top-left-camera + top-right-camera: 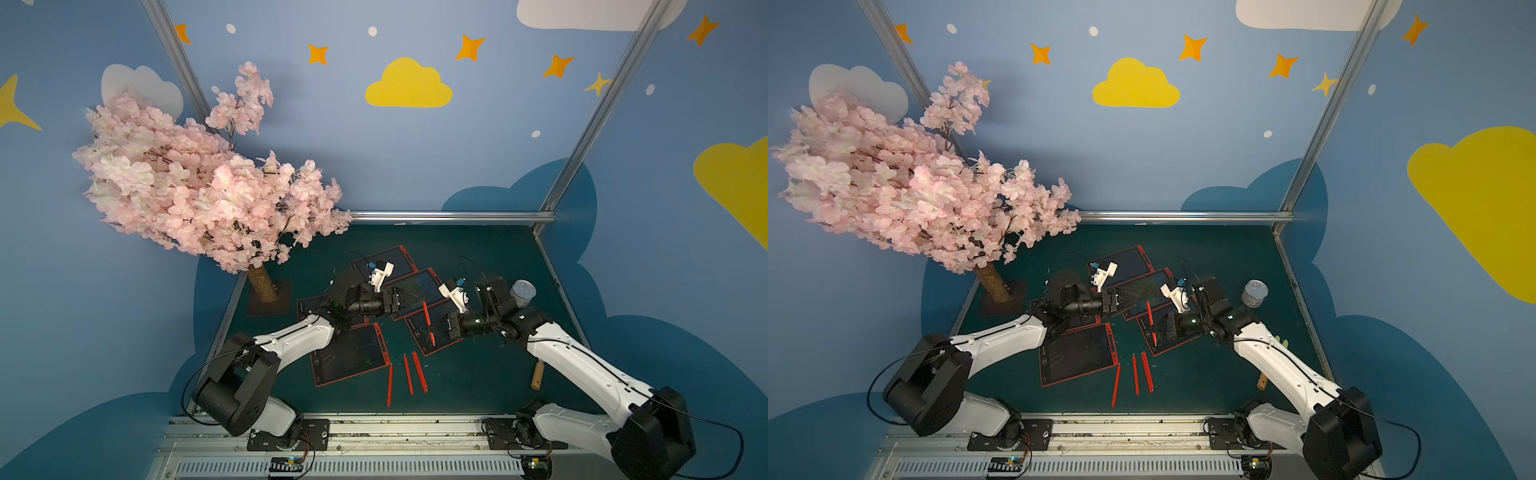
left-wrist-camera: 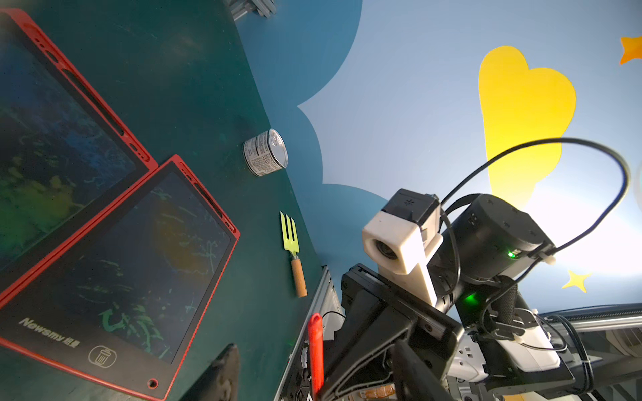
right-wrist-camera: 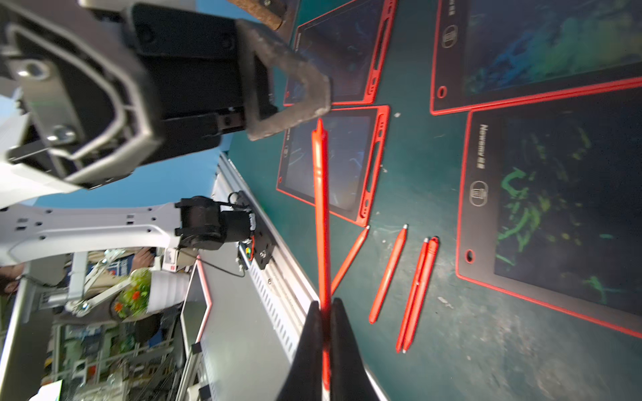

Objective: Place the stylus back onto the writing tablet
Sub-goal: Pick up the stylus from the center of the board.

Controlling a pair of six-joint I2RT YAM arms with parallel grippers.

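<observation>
Right pincer (image 3: 323,347) is clamped tight on a red stylus (image 3: 321,208), held in the air above the counter (image 1: 478,382). The stylus tip reaches between the spread jaws of the left pincer (image 1: 411,298), which grips nothing. Nearest runs a metal front rail (image 1: 395,428) carrying both arm bases. On the scuffed dark-green surface lie loose styluses (image 1: 408,374) side by side, a red-framed tablet (image 1: 349,359) just beside them, and a wooden-handled fork (image 2: 293,250) near the right edge. Further in, more tablets overlap; a second tablet (image 1: 419,334) lies under the held stylus. Beyond stand a tin can (image 1: 523,293) and a pink blossom tree (image 1: 199,178). A back rail (image 1: 453,216) meets blue walls (image 1: 415,158) painted with yellow clouds and orange stars
</observation>
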